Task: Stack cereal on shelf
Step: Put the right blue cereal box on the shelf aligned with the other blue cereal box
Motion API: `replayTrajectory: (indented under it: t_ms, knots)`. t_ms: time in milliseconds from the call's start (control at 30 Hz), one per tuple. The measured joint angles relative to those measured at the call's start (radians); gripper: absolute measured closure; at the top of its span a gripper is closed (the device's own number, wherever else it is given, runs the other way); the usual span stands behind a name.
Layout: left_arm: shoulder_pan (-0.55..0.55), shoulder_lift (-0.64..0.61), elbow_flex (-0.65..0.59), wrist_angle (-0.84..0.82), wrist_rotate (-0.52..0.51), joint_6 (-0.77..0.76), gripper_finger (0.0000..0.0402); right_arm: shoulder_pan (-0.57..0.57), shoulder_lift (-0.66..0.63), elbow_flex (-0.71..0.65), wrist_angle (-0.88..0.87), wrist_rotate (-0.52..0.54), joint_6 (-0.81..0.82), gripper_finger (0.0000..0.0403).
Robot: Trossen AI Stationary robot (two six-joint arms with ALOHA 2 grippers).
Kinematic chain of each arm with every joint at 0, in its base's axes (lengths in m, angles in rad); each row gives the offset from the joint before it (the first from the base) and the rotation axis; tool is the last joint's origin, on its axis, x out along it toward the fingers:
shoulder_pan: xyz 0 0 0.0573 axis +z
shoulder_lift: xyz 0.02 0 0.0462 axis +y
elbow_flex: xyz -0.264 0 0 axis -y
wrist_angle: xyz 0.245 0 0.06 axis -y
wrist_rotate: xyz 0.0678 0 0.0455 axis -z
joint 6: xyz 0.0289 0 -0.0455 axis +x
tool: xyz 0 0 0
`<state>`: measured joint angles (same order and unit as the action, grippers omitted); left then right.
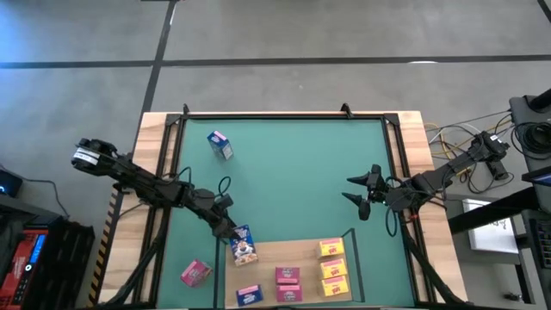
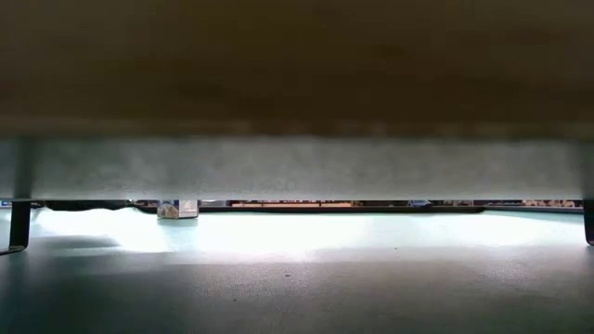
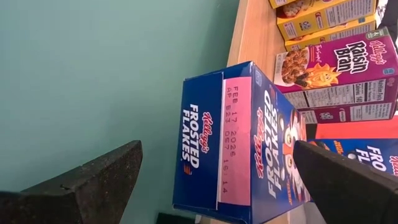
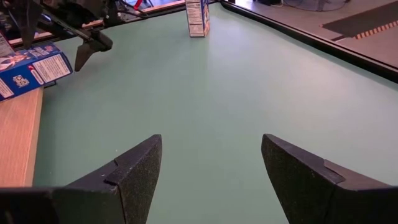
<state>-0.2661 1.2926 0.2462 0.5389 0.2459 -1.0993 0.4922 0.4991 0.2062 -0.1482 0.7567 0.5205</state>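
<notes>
A blue cereal box [image 1: 243, 245] lies printed face up at the far left corner of the light-wood shelf board [image 1: 297, 255]. It also shows in the left wrist view [image 3: 239, 143] and the right wrist view [image 4: 31, 68]. My left gripper [image 1: 226, 229] is open, with one finger on each side of this box [image 3: 217, 186]. My right gripper [image 1: 360, 195] is open and empty over the green mat at the right [image 4: 211, 168]. On the board lie three yellow boxes [image 1: 333, 267], two pink boxes [image 1: 288, 284] and a blue box [image 1: 249, 294]. My left gripper stands open around the blue box's end that bears the date stamp [image 3: 227, 143]. One finger [image 3: 93, 183] is clear of the box. The other finger [image 3: 342, 180] overlaps the printed face [image 3: 280, 149]. I cannot tell whether it touches.
A blue box [image 1: 219, 145] stands upright on the mat at the far left and shows in the low view [image 2: 178, 208]. A pink box [image 1: 195, 273] lies on the mat left of the board. A dark frame [image 1: 284, 115] rims the mat. The mat's middle is bare.
</notes>
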Motion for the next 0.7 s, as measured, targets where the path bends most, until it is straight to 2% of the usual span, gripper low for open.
replayTrajectory:
  t_ms: [300, 700]
  knots:
    - [0.0, 0.0, 0.0, 0.0, -0.001, 0.028, 0.001, 0.0, 0.0, 0.0, 0.0, 0.0, 0.0, 0.0138]
    - [0.0, -0.001, 0.0, -0.021, -0.019, 0.04, 0.0099, 0.0, 0.0, 0.0, 0.0, 0.0, 0.0, 0.0138]
